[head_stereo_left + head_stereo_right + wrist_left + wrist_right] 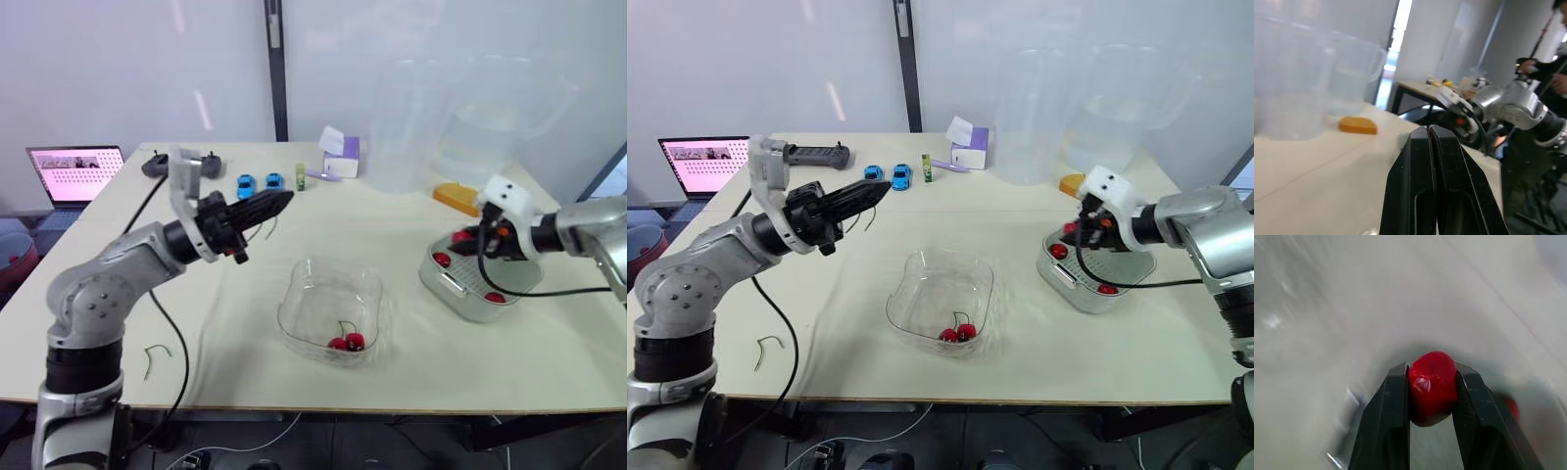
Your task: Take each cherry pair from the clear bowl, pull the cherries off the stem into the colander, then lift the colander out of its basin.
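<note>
My left gripper (281, 203) is held above the table, left of the clear bowl (294, 294). It is shut, with a thin green stem (269, 228) hanging from its tips; in the left wrist view the fingers (1420, 161) are pressed together. One cherry pair (346, 342) lies in the bowl. My right gripper (1432, 368) is shut on a single red cherry (1432, 387) and hovers over the colander (509, 284) in its basin at the right. Loose cherries (443, 259) lie in the colander.
A laptop (76, 174) stands at the far left, with a controller (171, 164), toy cars (260, 182) and a purple box (340, 152) behind. Large clear jugs (460, 117) and an orange sponge (456, 198) sit at the back right. A loose stem (155, 354) lies near the front left edge.
</note>
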### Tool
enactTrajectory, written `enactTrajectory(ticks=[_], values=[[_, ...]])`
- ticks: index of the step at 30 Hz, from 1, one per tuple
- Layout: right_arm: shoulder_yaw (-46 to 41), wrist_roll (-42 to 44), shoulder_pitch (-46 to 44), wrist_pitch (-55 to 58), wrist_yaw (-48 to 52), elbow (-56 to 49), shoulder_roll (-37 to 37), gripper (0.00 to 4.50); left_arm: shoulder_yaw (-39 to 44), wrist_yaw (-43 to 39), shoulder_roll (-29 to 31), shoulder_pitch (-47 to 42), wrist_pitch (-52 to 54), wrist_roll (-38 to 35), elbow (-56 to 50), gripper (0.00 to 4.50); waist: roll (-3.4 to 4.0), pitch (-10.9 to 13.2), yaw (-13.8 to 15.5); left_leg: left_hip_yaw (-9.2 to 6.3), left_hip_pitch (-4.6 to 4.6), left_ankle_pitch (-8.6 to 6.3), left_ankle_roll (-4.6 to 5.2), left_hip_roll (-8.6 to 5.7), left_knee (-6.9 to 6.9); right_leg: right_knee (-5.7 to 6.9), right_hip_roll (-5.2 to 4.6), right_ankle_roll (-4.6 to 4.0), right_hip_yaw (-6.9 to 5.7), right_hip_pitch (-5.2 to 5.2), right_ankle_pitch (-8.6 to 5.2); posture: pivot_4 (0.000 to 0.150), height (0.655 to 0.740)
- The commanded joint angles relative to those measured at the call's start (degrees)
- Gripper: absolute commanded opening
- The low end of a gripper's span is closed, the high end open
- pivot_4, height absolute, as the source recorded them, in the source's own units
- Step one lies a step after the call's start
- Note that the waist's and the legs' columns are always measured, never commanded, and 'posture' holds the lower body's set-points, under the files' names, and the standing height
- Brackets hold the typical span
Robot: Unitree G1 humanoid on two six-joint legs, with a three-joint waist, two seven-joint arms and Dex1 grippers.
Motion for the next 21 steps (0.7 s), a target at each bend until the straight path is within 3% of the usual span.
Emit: enactTrajectory(ticks=[1,4,7,12,15,21], values=[[1.2,-6.0,-1.3,-5.8,1.8,4.0,0.5,0.89,1.8,-0.7,1.2,1.5,-1.0,0.1,-2.7,0.0,0.0,0.0,-0.2,0.0,0.0,0.0,0.0,0.0,0.0,0.01,0.0,0.0,0.0,-0.01,0.0,0.15,0.74],[1.3,-9.6,-2.4,-7.2,1.8,7.8,0.9,0.89,2.4,-0.3,1.6,2.9,-1.1,0.0,-3.5,0.0,0.01,0.0,0.1,-0.03,-0.01,0.0,0.0,0.02,-0.01,0.0,-0.01,0.0,0.0,-0.01,0.0,0.15,0.74],[0.4,-10.3,-3.5,-6.9,4.0,8.8,1.3,2.07,2.8,0.1,1.8,4.1,-1.2,-0.2,-4.2,0.0,0.01,0.0,0.4,-0.06,-0.01,0.0,-0.01,0.02,0.0,-0.01,-0.02,0.0,0.01,0.0,0.0,0.15,0.74],[-1.5,-10.1,-6.1,-5.9,7.1,8.8,1.4,4.47,3.2,0.4,1.8,5.1,-1.1,-0.1,-4.7,0.0,0.01,0.0,0.5,-0.11,-0.01,0.0,-0.01,0.02,0.01,-0.02,-0.02,0.0,0.02,0.01,0.0,0.15,0.74],[-3.0,-6.2,-9.8,-1.6,12.4,4.7,2.2,4.49,4.1,1.0,1.8,5.6,-0.5,-1.4,-4.5,0.0,0.03,0.0,0.4,-0.11,-0.01,0.0,-0.01,0.02,0.0,-0.03,-0.02,0.0,0.02,0.01,0.0,0.15,0.74],[-10.7,11.6,-16.2,13.7,21.0,-8.1,6.9,4.49,6.3,0.2,6.2,9.8,0.9,-1.3,-4.4,0.0,0.13,0.1,0.4,-0.23,-0.01,0.0,-0.01,0.07,-0.04,-0.04,0.01,0.0,0.03,-0.07,0.0,0.15,0.74]])
